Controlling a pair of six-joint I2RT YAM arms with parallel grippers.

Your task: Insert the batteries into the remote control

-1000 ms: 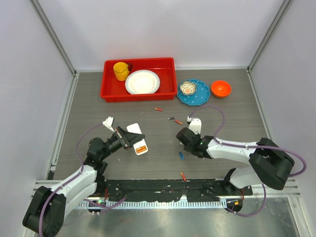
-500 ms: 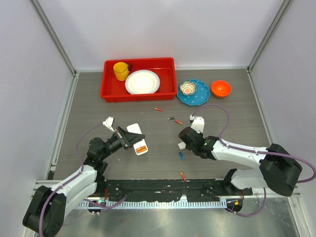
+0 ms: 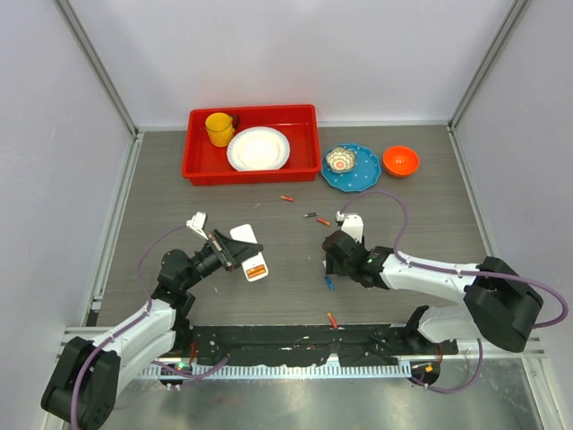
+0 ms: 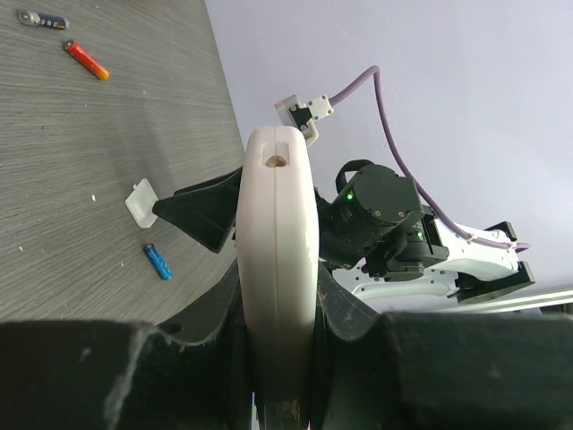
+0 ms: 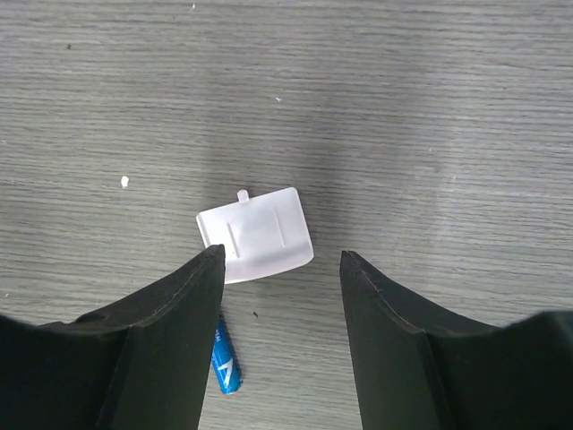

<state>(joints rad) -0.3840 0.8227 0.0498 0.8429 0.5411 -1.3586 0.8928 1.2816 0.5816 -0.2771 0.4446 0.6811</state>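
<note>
Right of the remote control, holds the right gripper spread wide and grasping nothing over a small white battery cover, with a blue battery just beside that cover. Clamps the remote control edgewise in the clenched left gripper. Beyond the remote control, shows an orange battery and a dark battery loose on the table.

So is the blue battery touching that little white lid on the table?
Apart. The left wrist view shows bare table between the blue battery and the white lid.
</note>
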